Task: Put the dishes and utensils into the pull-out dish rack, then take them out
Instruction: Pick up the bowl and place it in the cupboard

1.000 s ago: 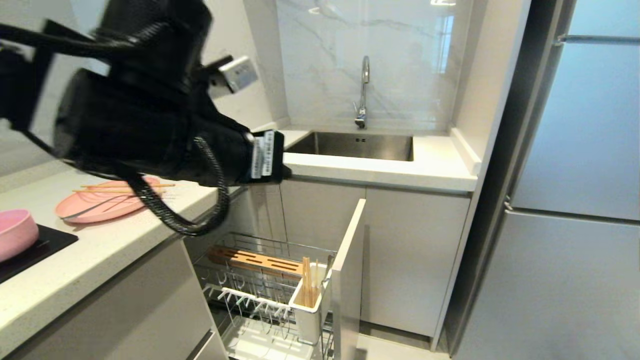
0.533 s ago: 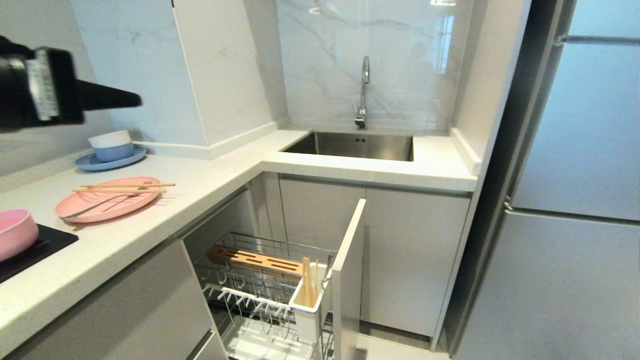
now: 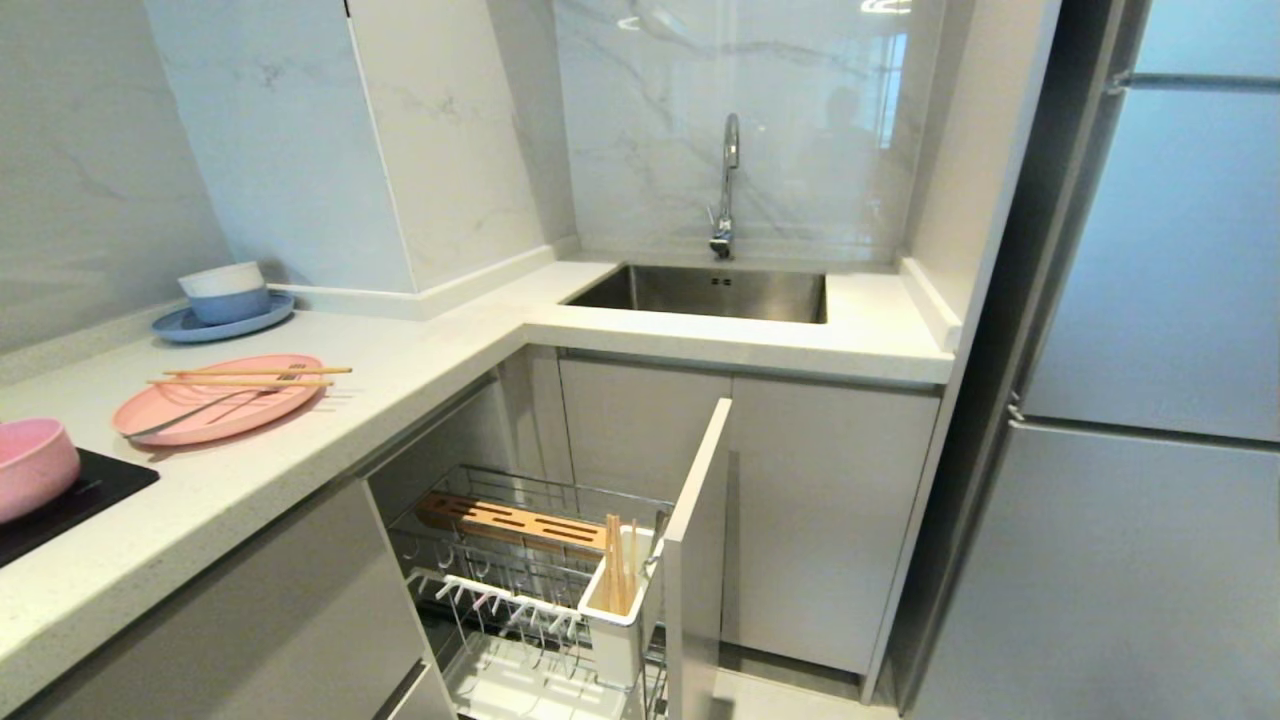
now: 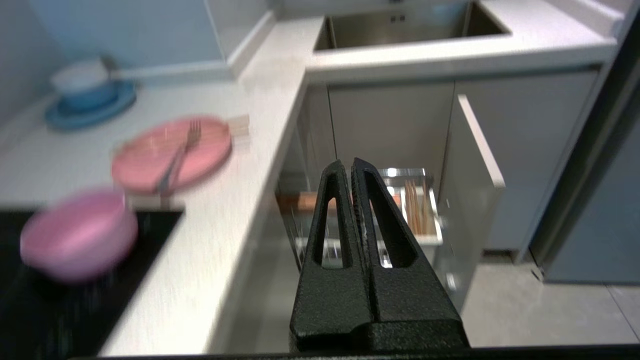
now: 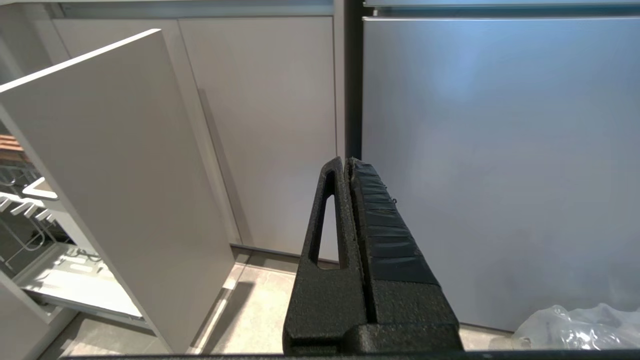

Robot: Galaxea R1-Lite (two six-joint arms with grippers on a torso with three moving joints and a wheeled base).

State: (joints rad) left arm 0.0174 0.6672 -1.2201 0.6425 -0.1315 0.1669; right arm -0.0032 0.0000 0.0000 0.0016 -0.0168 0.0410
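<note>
Left gripper (image 4: 350,167) swings clear of the head view, fingers pressed together, empty; pink plate (image 3: 215,400) on the left counter still holds chopsticks and a fork.

A: Can a gripper get into the pull-out dish rack (image 3: 530,570)?

B: From the top yes, it stands pulled out and open upward. But its door front (image 3: 695,560) stands as a wall on the right side, and the counter edge (image 3: 300,470) hangs over on the left, so approx. only from above.

A: Inside?

B: Wooden bar (image 3: 510,522) at the back, utensil holder (image 3: 620,615) w/ chopsticks (image 3: 618,575) sticking up by the door front. Prongs between them are free.

A: Counter?

B: Open above the pink plate (image 3: 215,410); chopsticks and fork lie across it. Pink bowl (image 3: 35,465) near it, blue dishes (image 3: 222,305) further back by the wall.
</note>
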